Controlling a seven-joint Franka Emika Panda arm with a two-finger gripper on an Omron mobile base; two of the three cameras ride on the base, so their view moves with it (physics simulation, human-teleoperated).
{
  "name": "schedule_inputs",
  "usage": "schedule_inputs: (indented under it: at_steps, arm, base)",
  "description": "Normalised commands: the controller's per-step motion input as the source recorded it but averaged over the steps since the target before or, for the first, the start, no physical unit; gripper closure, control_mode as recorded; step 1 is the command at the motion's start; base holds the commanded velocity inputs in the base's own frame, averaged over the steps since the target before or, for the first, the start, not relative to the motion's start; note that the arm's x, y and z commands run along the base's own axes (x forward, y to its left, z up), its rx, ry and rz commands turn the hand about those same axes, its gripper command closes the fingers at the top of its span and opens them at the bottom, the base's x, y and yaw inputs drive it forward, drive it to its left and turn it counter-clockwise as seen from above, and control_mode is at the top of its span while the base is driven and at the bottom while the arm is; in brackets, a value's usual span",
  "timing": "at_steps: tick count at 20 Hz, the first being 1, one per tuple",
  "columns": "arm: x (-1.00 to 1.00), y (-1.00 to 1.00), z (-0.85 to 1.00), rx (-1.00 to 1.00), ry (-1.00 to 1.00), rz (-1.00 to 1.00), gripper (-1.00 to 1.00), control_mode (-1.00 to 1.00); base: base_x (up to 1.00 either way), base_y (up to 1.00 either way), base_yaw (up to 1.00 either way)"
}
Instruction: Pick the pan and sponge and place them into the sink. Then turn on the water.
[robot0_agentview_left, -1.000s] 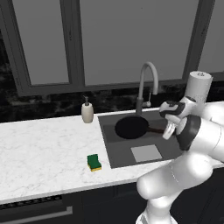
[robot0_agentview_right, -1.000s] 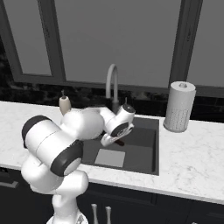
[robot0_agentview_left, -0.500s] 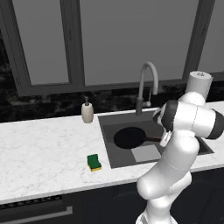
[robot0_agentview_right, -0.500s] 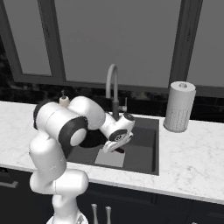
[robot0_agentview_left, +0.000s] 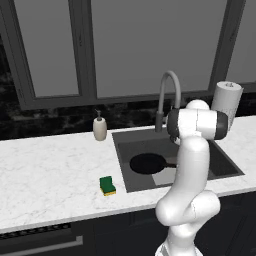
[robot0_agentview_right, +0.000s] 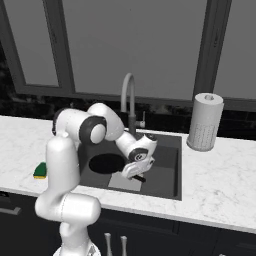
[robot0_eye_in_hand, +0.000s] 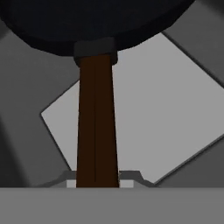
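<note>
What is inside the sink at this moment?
The sink holds the black pan, its brown handle clamped in the gripper. A light grey patch shows below; the pan covers the floor beneath it.

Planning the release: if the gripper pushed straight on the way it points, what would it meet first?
The gripper is shut on the pan's handle, which runs straight ahead to the pan body. Beyond lies the sink floor; depth is unclear.
</note>
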Motion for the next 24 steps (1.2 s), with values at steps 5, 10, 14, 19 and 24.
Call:
schedule_inputs:
  at_steps: [5, 10, 14, 19, 24]
  arm:
    - [0.61, 0.00, -0.18, 0.03, 0.01, -0.02, 1.00, -1.00]
    - [0.56, 0.07, -0.10, 0.02, -0.01, -0.03, 1.00, -1.00]
    - [0.08, 0.29, -0.36, 0.00, 0.00, -0.01, 1.00, -1.00]
    - [-0.01, 0.37, -0.36, 0.00, -0.03, 0.00, 1.00, -1.00]
    - [0.00, 0.29, -0.28, 0.00, -0.03, 0.00, 1.00, -1.00]
  base:
    - [0.00, 0.00, 0.00]
    - [0.00, 0.00, 0.00]
    - [0.00, 0.00, 0.00]
    - [0.00, 0.00, 0.00]
    - [0.00, 0.00, 0.00]
